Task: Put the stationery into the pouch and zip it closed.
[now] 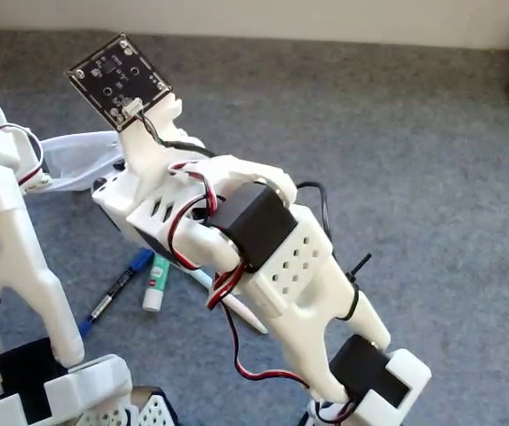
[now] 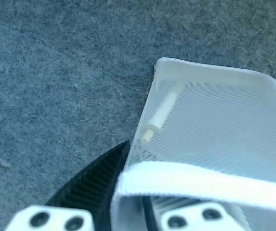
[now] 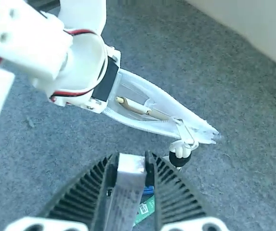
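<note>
the glue stick [image 1: 156, 282] wears a green label, its print too small to read. at the far left of the carpet [image 1: 414, 133], the left jaws clamp the rim of the clear pouch [image 3: 152, 113], a pen [image 3: 137, 108] inside; the right jaws pinch a white strip [image 3: 128, 180] near it.

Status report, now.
Left gripper shut on pouch rim. Right gripper shut on white block, near pouch mouth. Pen inside. Blue marker, glue stick on carpet.

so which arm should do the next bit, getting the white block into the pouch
Right. The right hand is shut on the white block near the open mouth of the pouch. The left hand is clamping the pouch edge, so it should probably just hold.
</note>
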Motion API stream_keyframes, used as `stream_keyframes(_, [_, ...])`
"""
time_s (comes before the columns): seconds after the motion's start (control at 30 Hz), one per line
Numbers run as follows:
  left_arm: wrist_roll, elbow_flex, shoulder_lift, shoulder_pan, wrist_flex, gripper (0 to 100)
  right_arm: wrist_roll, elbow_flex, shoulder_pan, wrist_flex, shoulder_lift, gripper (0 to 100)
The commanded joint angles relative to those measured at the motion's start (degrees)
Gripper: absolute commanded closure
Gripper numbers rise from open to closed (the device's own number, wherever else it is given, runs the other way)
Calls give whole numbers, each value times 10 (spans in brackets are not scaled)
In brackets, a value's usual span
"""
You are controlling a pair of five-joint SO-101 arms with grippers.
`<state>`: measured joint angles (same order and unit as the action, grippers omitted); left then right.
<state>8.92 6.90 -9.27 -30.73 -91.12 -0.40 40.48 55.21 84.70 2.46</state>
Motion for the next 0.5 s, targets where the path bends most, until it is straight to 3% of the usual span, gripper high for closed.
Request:
stream_keyframes(0.0, [8, -3, 8, -7, 10, 994, 5, 34, 2, -36, 36, 994])
stream_keyframes(0.23, [8, -3, 8, -7, 10, 994, 4, 29, 1, -106, 36, 994])
stream_keyframes(0.47, [8, -3, 8, -7, 11, 994, -47, 33, -36, -131, 37, 994])
